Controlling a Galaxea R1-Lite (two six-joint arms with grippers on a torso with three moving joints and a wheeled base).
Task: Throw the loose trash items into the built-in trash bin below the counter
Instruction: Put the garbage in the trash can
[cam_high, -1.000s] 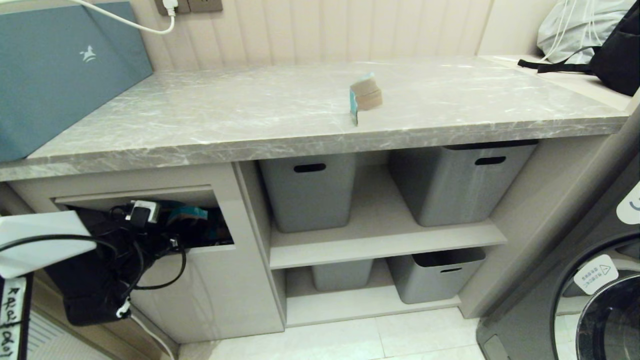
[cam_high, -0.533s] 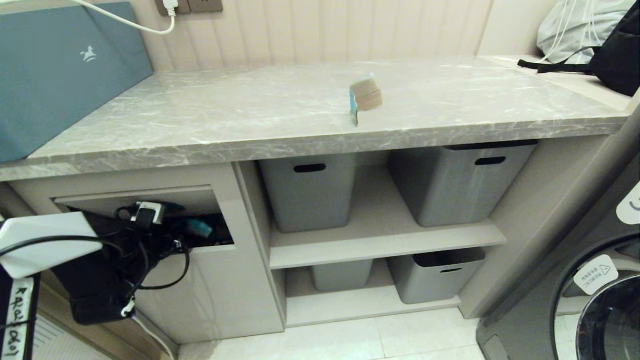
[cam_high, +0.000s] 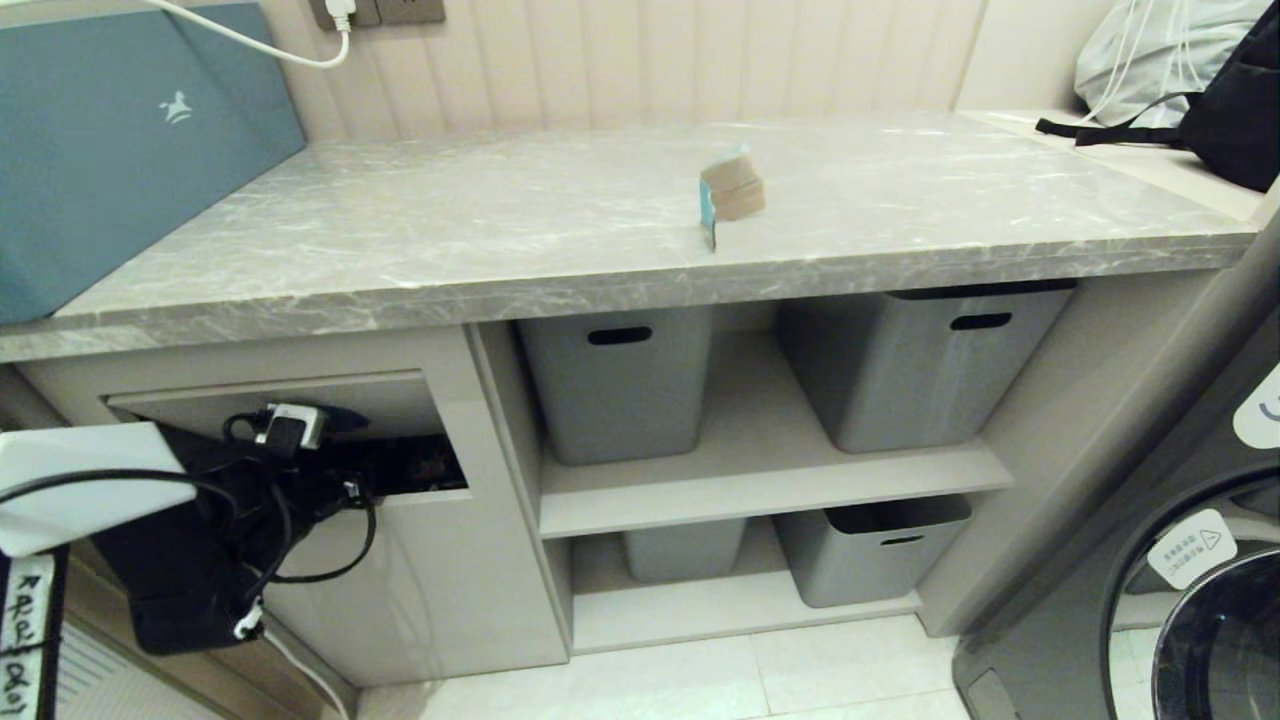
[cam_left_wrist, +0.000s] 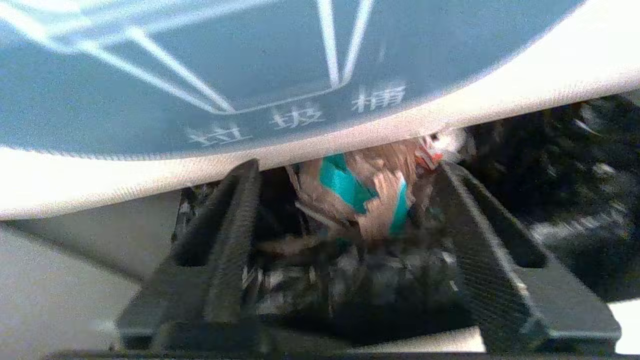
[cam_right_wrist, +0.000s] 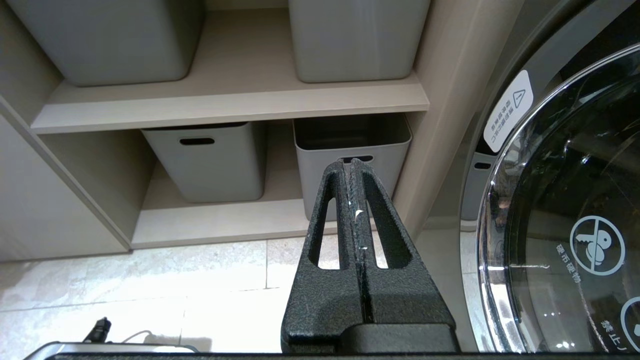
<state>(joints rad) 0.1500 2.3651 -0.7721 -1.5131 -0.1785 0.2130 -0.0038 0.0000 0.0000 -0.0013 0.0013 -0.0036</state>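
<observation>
One cardboard scrap (cam_high: 732, 192), brown with a turquoise edge, stands on the grey marble counter (cam_high: 450, 230) near its front edge. My left arm reaches into the pushed-in flap opening (cam_high: 410, 462) of the built-in trash bin (cam_high: 430, 580) under the counter's left end. In the left wrist view the left gripper (cam_left_wrist: 347, 170) is open. A crumpled brown and turquoise scrap (cam_left_wrist: 370, 195) lies loose beyond its fingertips inside the dark bin, under the flap's blue sticker (cam_left_wrist: 200, 65). The right gripper (cam_right_wrist: 351, 165) is shut on nothing, well above the floor in front of the shelves.
Grey plastic bins with slot handles (cam_high: 615, 385) (cam_high: 920, 360) fill the open shelves right of the bin cabinet. A washing machine door (cam_high: 1210, 620) is at far right. A teal box (cam_high: 120, 150) leans at the counter's left and a black bag (cam_high: 1235, 100) sits at back right.
The turquoise scrap seen at the left gripper in the bin opening dropped lower and is gone from the head view. The left arm shifted slightly in the opening.
</observation>
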